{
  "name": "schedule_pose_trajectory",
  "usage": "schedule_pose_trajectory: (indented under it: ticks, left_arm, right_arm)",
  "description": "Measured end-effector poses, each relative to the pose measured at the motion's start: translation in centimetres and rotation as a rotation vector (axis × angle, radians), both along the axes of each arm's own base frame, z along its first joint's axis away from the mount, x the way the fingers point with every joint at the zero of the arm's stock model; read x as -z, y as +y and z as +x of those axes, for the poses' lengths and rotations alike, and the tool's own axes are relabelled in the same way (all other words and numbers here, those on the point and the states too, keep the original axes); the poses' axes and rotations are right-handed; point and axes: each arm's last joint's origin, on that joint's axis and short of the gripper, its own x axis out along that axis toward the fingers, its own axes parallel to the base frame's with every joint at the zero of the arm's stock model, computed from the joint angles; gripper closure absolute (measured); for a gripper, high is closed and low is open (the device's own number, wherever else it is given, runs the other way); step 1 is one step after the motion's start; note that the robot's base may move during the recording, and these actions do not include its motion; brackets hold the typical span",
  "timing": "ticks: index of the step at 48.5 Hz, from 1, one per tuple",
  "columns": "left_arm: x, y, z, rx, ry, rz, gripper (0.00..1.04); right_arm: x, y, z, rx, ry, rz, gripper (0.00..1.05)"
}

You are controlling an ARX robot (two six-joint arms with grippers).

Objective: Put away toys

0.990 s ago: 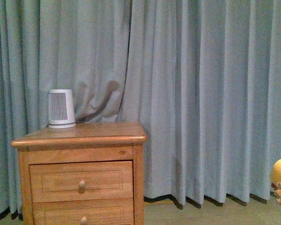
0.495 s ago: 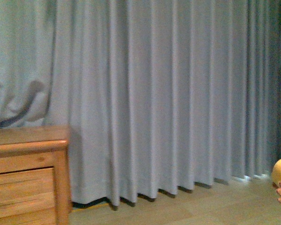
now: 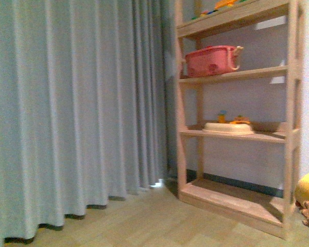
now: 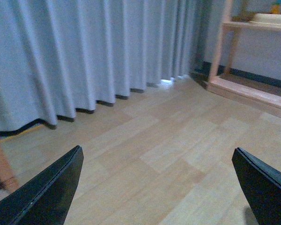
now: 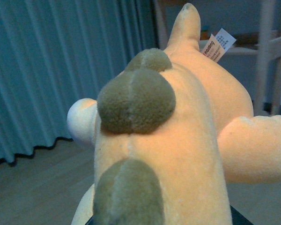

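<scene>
1. The plush toy (image 5: pixel 178 131) is gripped by the right hand (image 5: pixel 161 221) at the near right, with its long axis pointed away from the hand.
2. The shelf unit (image 3: pixel 237 198) is seen beyond it, far right.
3. The left hand (image 4: pixel 161 187) is held wide and empty, farther from the shelves.

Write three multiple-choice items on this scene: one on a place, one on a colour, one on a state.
1. The pink basket sits: A on the floor; B on the shelf above the cream tray; C on the lowest shelf.
2. The plush toy is: A orange-yellow; B green; C purple.
3. The left claw is: A shut on a toy; B shut on the curtain; C open and empty.
B: the basket stands one level above the tray.
A: its body shows orange-yellow in the right wrist view.
C: its fingers stand wide apart with nothing between them.
</scene>
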Motion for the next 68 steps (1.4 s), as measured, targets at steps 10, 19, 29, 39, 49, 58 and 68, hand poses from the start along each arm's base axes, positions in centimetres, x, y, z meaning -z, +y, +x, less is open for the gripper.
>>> schedule_pose_trajectory:
  ticks: [10,19,29,39,49,58,68]
  left_arm:
    - [0.0,0.01,0.0,-0.003,0.0,0.0,0.06]
    - [-0.03,0.01,0.0,0.0,-0.001,0.0,0.06]
    - [0.0,0.01,0.0,-0.001,0.0,0.0,0.06]
    - [0.01,0.01,0.0,-0.001,0.0,0.0,0.06]
    - [0.03,-0.02,0.01,0.003,0.002,0.0,0.06]
    - [0.03,-0.01,0.01,0.0,0.001,0.0,0.06]
    - [0.03,-0.01,0.01,0.0,0.001,0.0,0.06]
  right_arm:
    - [0.0,0.0,0.0,0.0,0.0,0.0,0.85]
    - [0.0,0.0,0.0,0.0,0.0,0.0,0.85]
    - [0.0,0.0,0.0,0.002,0.0,0.0,0.85]
    - [0.0,-0.01,0.0,0.002,0.0,0.0,0.85]
    - [0.0,-0.03,0.0,0.008,0.0,0.001,0.85]
    - [0.0,0.0,0.0,-0.001,0.0,-0.001,0.85]
    - [0.0,0.0,0.0,-0.001,0.0,-0.001,0.85]
